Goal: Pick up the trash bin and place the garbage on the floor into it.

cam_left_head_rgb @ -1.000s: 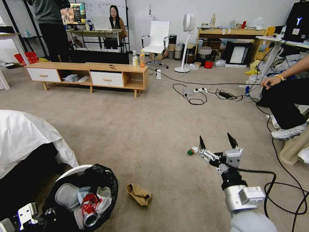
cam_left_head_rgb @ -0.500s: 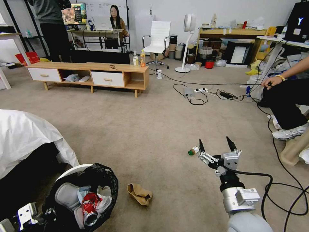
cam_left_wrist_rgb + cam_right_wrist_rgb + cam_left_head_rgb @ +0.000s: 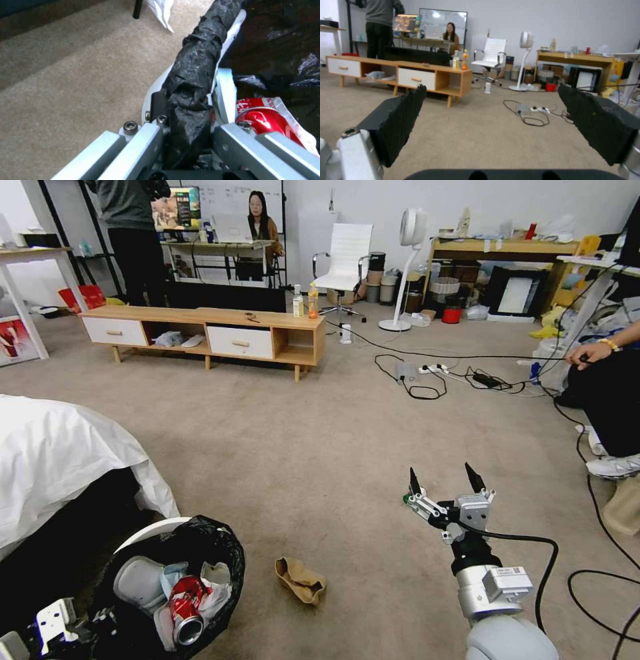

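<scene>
Crinkly glossy black bag [image 3: 193, 82]; matt short-pile carpet [image 3: 300, 447].

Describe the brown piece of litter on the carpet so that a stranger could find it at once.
Start from the trash bin with the black bag, low on the robot's left, clamped at the rim by the left gripper. Just right of it on the floor lies the torn brown cardboard, crumpled and alone, the sole brown scrap there.

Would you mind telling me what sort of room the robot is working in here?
Probably a lab or office dressed as a living space: a low wooden TV cabinet and a white-sheeted bed on beige carpet, plus a desk with a monitor and loose power cables.
</scene>
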{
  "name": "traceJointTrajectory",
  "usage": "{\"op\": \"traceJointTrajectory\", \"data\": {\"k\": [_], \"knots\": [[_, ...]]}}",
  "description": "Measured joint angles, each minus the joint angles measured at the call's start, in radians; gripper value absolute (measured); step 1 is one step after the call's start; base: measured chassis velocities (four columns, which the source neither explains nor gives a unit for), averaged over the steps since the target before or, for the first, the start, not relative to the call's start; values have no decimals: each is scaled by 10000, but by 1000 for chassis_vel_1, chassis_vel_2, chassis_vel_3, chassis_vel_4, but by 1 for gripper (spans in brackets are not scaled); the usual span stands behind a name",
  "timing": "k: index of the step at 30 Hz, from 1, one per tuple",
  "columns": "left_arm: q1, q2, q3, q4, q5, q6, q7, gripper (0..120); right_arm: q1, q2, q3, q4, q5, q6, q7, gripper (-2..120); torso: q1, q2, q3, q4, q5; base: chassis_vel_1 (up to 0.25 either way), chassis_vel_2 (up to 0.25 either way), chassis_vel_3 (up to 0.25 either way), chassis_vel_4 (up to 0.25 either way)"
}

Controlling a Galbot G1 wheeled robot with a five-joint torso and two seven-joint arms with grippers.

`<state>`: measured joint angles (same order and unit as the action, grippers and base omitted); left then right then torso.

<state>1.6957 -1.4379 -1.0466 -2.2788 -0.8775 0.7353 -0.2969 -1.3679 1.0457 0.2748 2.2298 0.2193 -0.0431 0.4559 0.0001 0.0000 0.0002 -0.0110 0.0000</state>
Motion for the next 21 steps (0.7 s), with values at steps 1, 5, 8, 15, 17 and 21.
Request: {"op": "traceJointTrajectory", "data": {"k": [1, 5, 8, 15, 17, 21], "knots": [[2, -12, -2, 5, 0, 0, 0, 1, 33, -7, -24, -33, 3, -1, 0, 100, 0, 0, 0, 0, 0, 0, 0, 0, 0], [27, -42, -8, 14, 6, 0, 3, 1, 107, -46, -96, -96, 22, -2, 0, 100, 0, 0, 0, 0, 0, 40, 11, 20, 16], [36, -54, -9, 16, 10, 0, 10, 1, 145, -53, -129, -128, 31, -3, 0, 100, 0, 0, 0, 0, 0, 0, 0, 0, 0], [52, -121, -23, 49, 34, 0, 23, 1, 419, -99, -359, -315, 114, -18, 5, 100, 1, 0, 0, 0, 0, 8, 5, 3, 5], [58, -127, -32, 49, 38, 0, 23, 1, 481, -116, -393, -351, 136, -18, 5, 100, 0, 0, 0, 0, 0, 26, 18, 11, 18], [80, -151, -69, 51, 62, 0, 23, 1, 664, -185, -505, -487, 204, -18, 7, 100, 0, 0, 0, 0, 0, 0, 0, 0, 0]]}}
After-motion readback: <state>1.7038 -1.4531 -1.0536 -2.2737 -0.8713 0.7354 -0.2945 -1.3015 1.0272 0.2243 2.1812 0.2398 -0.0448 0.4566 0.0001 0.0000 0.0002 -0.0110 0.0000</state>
